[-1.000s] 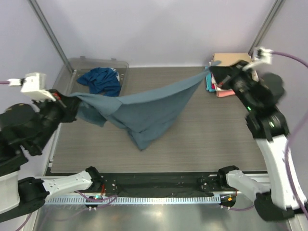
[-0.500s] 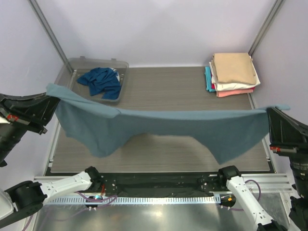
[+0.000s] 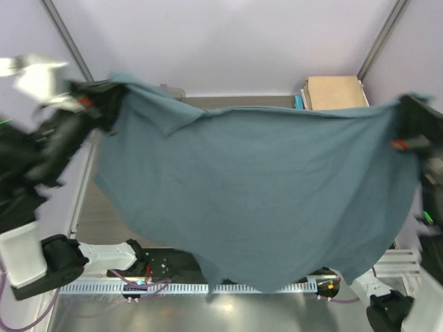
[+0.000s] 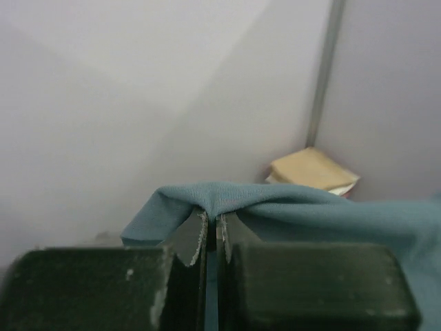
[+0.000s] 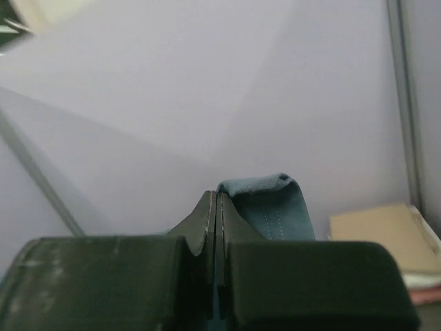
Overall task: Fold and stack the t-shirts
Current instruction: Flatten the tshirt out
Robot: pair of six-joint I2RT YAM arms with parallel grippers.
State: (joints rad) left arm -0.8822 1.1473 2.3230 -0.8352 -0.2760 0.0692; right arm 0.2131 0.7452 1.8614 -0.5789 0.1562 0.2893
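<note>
Shirt (image 3: 263, 200) hangs spread wide: your left gripper (image 4: 211, 227) pinches its 10 o'clock corner, your right gripper (image 5: 216, 210) clamps the 3 o'clock corner.

The top external camera looked down from above and behind the arm bases at 6 o'clock, back wall at 12; the slate-blue t-shirt (image 3: 263, 194) hung close beneath it, filling most of the frame; each wrist camera sat just behind its own fingers, left gripper (image 4: 210, 231) and right gripper (image 5: 216, 207), facing the walls; all three views shared that shirt and the folded stack (image 3: 336, 92), at 1 o'clock from above, 2 and 4 o'clock at the wrists.
</note>
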